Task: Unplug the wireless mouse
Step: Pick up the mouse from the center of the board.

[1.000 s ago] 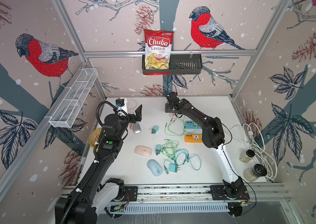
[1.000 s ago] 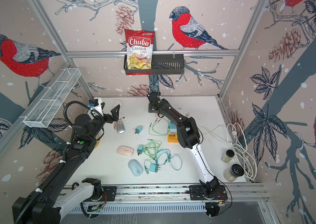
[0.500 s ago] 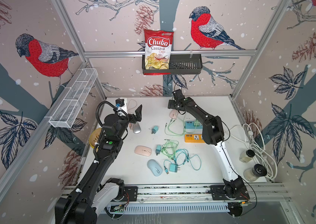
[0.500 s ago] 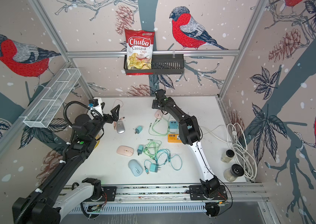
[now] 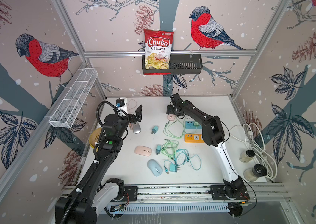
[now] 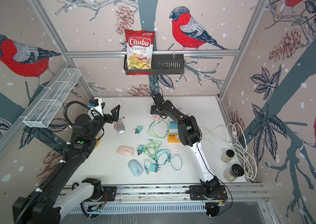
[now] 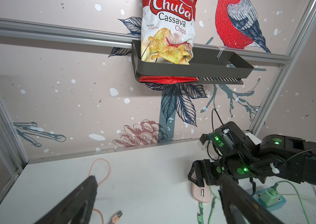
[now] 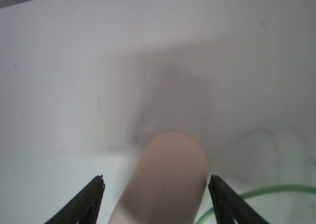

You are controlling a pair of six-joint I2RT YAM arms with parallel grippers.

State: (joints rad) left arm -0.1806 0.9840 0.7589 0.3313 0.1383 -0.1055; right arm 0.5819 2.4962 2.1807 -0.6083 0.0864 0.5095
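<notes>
Right gripper [image 8: 156, 176] sits released around the pink mouse [image 8: 172, 155], no squeeze. Green cable [image 7: 200, 207] beside the mouse looks still plugged in, so not done yet. Left gripper [image 7: 157, 179] spread wide too.

Pale pink wireless mouse [image 5: 170, 117], flat on white table [image 5: 153, 108], far middle.

The left claw [image 7: 157, 180] stands wide open above the white surface [image 7: 149, 164]. Beyond it, the right claw [image 7: 199, 181] sits over a pink mouse [image 7: 201, 192]. A pink cable [image 7: 100, 170] lies loose nearby.
</notes>
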